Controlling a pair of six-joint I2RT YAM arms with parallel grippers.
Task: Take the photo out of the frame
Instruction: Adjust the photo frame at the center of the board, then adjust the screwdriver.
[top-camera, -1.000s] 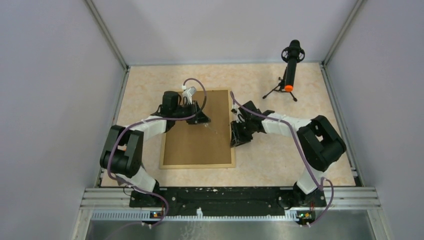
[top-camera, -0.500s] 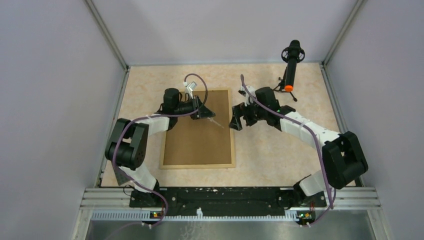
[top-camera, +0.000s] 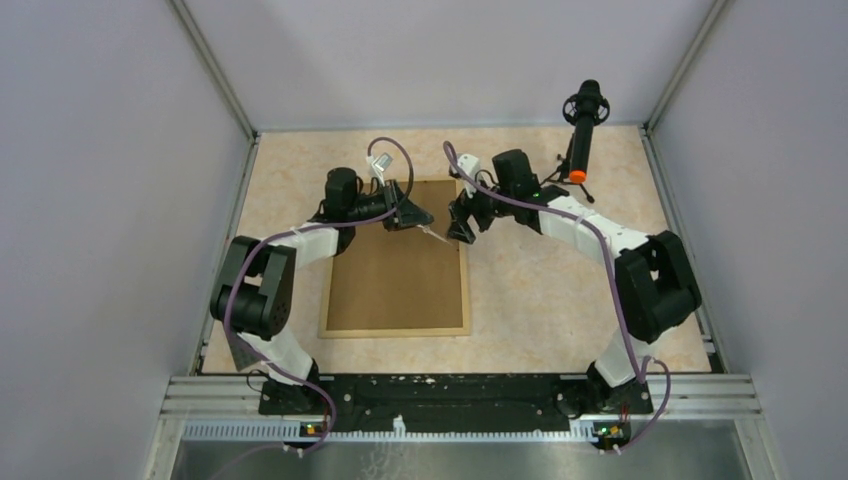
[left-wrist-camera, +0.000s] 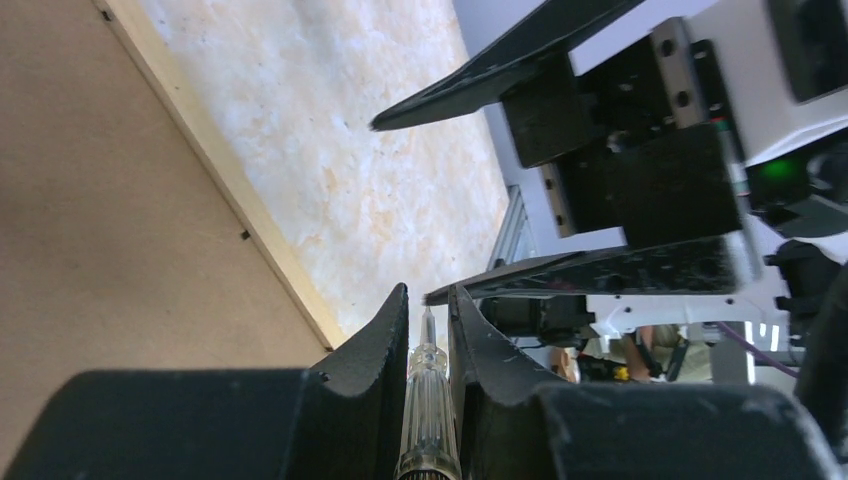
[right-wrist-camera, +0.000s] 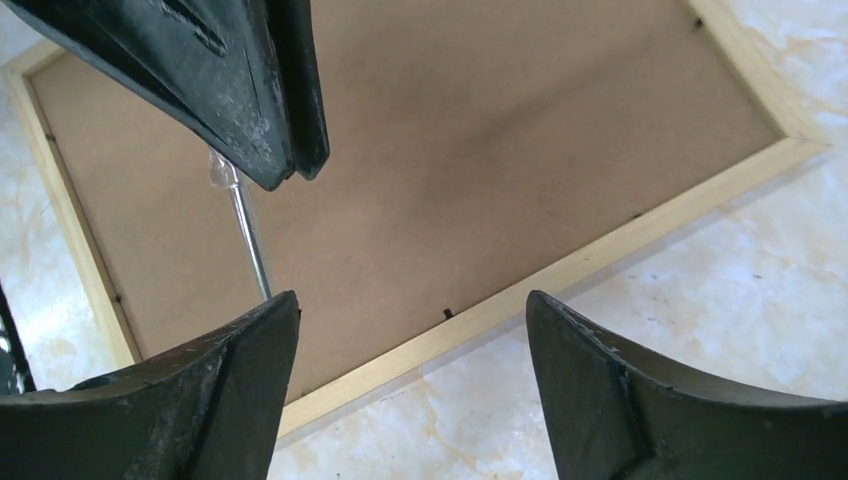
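Observation:
The frame (top-camera: 395, 331) lies face down on the table, its brown backing board (top-camera: 395, 285) up; the photo is hidden beneath. My left gripper (top-camera: 420, 218) hovers over the frame's far right part, shut on a clear-handled screwdriver (left-wrist-camera: 428, 400) whose metal shaft (right-wrist-camera: 250, 240) points towards the right gripper. My right gripper (top-camera: 462, 222) is open and empty, just right of the frame's far right edge, facing the left gripper. In the right wrist view my gripper (right-wrist-camera: 410, 310) straddles the frame's wooden rim (right-wrist-camera: 600, 255). In the left wrist view my gripper (left-wrist-camera: 428, 295) faces the right gripper's fingers (left-wrist-camera: 560, 275).
A black microphone on a small tripod (top-camera: 583, 120) stands at the back right. Grey walls close in the table on three sides. A metal rail (top-camera: 460, 395) runs along the near edge, with both arm bases on it.
My right gripper has swung from beside the frame's right edge back and left to its far right corner. My left gripper has shifted slightly back and right with the screwdriver.

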